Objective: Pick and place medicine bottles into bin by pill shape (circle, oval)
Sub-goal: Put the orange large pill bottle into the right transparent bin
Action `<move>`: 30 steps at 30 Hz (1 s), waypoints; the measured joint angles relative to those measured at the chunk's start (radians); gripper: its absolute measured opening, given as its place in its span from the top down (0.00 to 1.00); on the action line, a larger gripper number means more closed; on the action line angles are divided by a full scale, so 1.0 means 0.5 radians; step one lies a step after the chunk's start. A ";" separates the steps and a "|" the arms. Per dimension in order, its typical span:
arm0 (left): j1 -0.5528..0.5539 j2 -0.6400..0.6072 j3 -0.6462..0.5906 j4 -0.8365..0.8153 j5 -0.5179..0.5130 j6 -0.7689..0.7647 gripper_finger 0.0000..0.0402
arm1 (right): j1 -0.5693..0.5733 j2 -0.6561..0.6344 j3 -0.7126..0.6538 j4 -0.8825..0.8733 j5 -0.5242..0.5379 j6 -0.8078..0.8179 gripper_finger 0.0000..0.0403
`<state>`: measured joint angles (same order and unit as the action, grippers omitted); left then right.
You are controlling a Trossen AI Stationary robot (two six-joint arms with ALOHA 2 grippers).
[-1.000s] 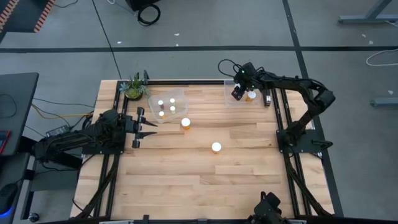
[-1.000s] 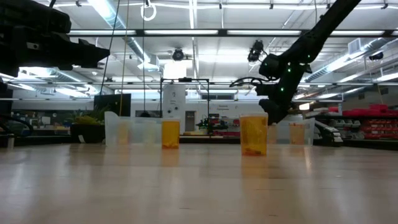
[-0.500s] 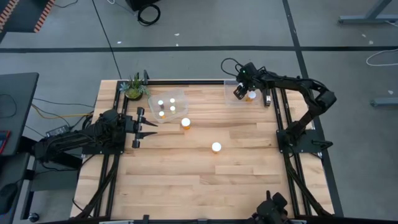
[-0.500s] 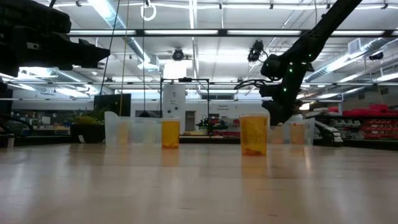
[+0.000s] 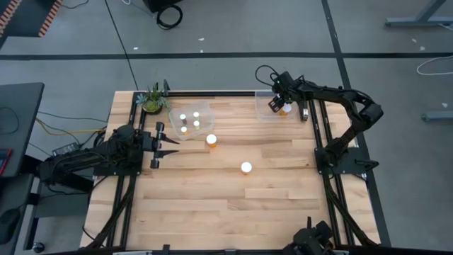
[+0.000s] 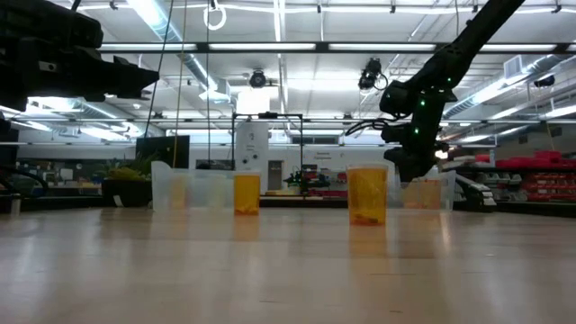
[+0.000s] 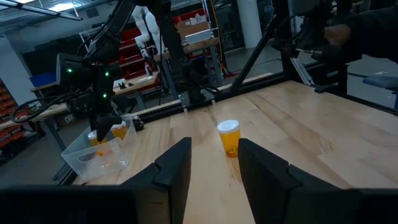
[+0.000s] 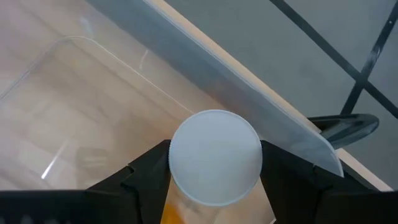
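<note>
Medicine bottle (image 8: pixel 214 158): round white cap, orange translucent body, clamped between right gripper (image 8: pixel 214 186) fingers over clear plastic bin (image 8: pixel 81 112); left gripper (image 7: pixel 211 165) parted, idle

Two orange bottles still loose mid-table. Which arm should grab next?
Left. Left gripper is open beside the nearer orange bottle; right gripper is occupied with a bottle over the far bin.

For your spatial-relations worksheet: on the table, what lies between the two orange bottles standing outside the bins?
Only bare wood lies between the bottle near the left bin and the bottle mid-table, in the high view.

orange bottles (image 6: pixel 367 195), white caps (image 8: pixel 215 157), green plant (image 5: pixel 151 98)
</note>
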<state>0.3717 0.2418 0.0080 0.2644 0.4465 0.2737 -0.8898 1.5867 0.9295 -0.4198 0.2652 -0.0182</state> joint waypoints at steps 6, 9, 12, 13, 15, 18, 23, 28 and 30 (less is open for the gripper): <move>-0.001 0.000 0.000 0.000 0.000 0.001 0.63 | -0.001 0.003 0.025 -0.054 0.079 0.082 0.42; 0.000 0.000 0.000 0.000 0.000 0.000 0.63 | -0.002 0.006 0.053 -0.102 0.141 0.134 0.42; 0.000 0.000 0.000 0.000 0.000 0.000 0.64 | -0.001 0.006 0.073 -0.122 0.171 0.153 0.42; 0.000 0.000 0.000 0.000 0.000 0.000 0.65 | -0.001 0.006 0.074 -0.125 0.171 0.152 0.42; 0.000 0.000 0.000 0.000 -0.001 0.000 0.65 | -0.001 0.006 0.075 -0.125 0.172 0.145 0.41; 0.000 0.000 0.000 0.000 -0.001 0.001 0.66 | 0.000 0.006 0.075 -0.124 0.171 0.143 0.39; 0.000 0.000 0.000 0.000 -0.001 0.001 0.64 | 0.002 0.006 0.076 -0.124 0.172 0.135 0.33; 0.000 0.000 0.000 0.000 0.000 0.000 0.63 | 0.004 0.006 0.152 -0.225 0.172 0.089 0.30; 0.000 0.000 0.000 0.000 0.000 0.001 0.63 | 0.018 0.006 0.217 -0.306 0.174 0.089 0.29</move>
<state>0.3716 0.2420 0.0078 0.2644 0.4465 0.2740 -0.8808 1.5897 1.0379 -0.5730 0.3519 0.0265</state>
